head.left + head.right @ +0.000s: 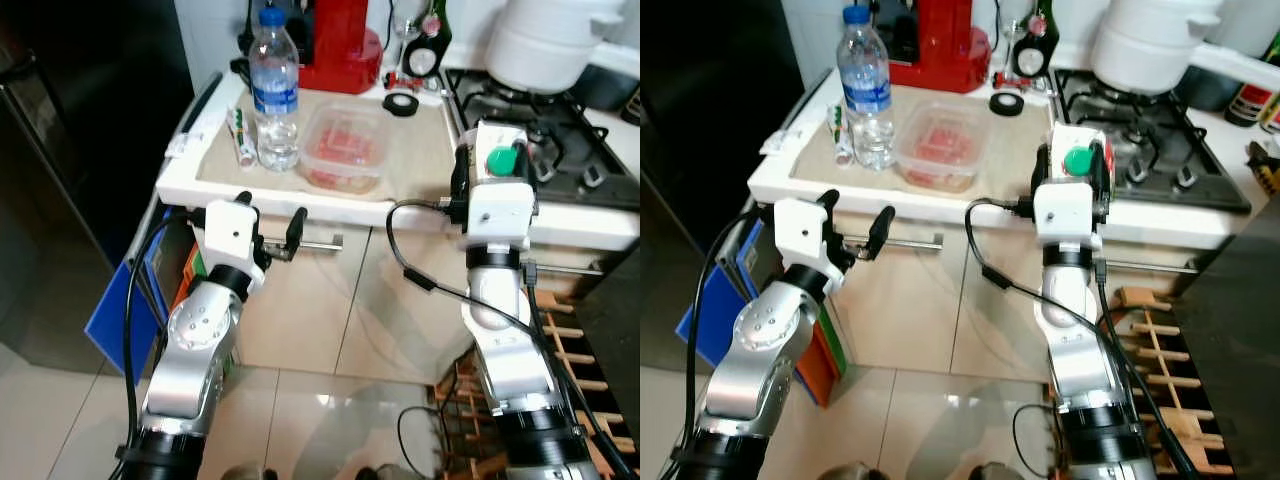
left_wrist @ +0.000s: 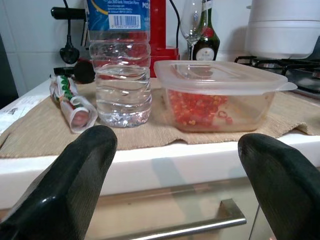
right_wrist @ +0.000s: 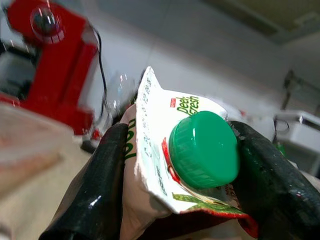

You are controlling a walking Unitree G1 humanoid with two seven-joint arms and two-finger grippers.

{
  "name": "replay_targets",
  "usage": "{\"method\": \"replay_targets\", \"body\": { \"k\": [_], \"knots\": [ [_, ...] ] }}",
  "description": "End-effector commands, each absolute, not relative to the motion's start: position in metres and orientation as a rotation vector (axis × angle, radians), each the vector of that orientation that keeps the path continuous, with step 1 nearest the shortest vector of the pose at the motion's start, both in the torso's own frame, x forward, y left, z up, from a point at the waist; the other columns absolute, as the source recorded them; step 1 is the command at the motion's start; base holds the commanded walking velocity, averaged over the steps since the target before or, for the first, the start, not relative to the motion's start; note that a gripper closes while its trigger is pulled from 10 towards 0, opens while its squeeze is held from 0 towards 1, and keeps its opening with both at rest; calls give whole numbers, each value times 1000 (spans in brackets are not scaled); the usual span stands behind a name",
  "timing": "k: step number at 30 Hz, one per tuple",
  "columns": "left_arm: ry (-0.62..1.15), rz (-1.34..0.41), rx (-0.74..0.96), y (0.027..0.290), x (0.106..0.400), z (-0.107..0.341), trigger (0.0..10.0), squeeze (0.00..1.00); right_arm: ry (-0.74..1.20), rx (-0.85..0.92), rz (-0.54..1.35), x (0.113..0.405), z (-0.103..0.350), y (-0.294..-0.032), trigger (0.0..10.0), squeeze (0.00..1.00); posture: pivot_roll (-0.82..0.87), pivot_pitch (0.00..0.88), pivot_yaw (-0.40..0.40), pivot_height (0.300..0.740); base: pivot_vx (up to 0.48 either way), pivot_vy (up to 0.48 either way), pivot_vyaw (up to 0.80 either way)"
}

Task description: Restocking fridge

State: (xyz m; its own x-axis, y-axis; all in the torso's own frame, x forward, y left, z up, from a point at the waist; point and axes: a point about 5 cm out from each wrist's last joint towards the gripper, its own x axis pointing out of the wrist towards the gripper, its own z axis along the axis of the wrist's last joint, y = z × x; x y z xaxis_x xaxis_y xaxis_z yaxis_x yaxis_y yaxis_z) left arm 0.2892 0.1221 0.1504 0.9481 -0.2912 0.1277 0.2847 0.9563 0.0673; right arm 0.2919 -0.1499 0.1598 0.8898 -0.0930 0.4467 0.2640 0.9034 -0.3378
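Observation:
My right gripper (image 3: 180, 165) is shut on a white carton with a green cap (image 3: 204, 149), held up by the counter's front edge near the hob; the carton (image 1: 497, 160) shows above the wrist. A water bottle (image 1: 275, 90) with a blue cap, a clear lidded container (image 1: 345, 148) of red food and a small tube (image 1: 240, 135) sit on a beige mat (image 1: 420, 150). My left gripper (image 1: 270, 225) stands open just off the counter edge, slightly above the top, in front of the bottle (image 2: 120, 75) and the container (image 2: 220, 95).
A red appliance (image 1: 340, 40), a tape roll (image 1: 401, 103) and a dark bottle (image 1: 430, 45) stand at the back of the counter. A gas hob (image 1: 540, 130) with a white pot (image 1: 545, 40) lies to the right. A drawer handle (image 1: 315, 243) runs under the counter; a dark fridge (image 1: 60, 150) is on the left.

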Motion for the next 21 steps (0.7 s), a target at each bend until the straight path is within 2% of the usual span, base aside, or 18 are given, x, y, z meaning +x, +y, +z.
{"method": "replay_targets", "body": {
  "k": [1, 8, 12, 21],
  "knots": [
    [-138, -274, 56, 121, 294, 151, 10000, 0, -429, -389, -212, 292, 161, -151, 10000, 0, 28, 0, -34, 740, -424, 0, 0],
    [-123, -261, 70, 124, 300, 146, 10000, 0, -350, -332, -229, 297, 154, -154, 10000, 0, 25, 0, -31, 740, -457, 0, 0],
    [-117, -259, 75, 125, 303, 144, 10000, 0, -223, -206, -177, 298, 136, -153, 10000, 0, 25, 0, -33, 740, -458, 0, 0],
    [-100, -251, 76, 131, 303, 137, 10000, 0, -41, -133, -108, 282, 106, -164, 10000, 0, 19, 0, -34, 740, -450, 0, 0]
  ]
}}
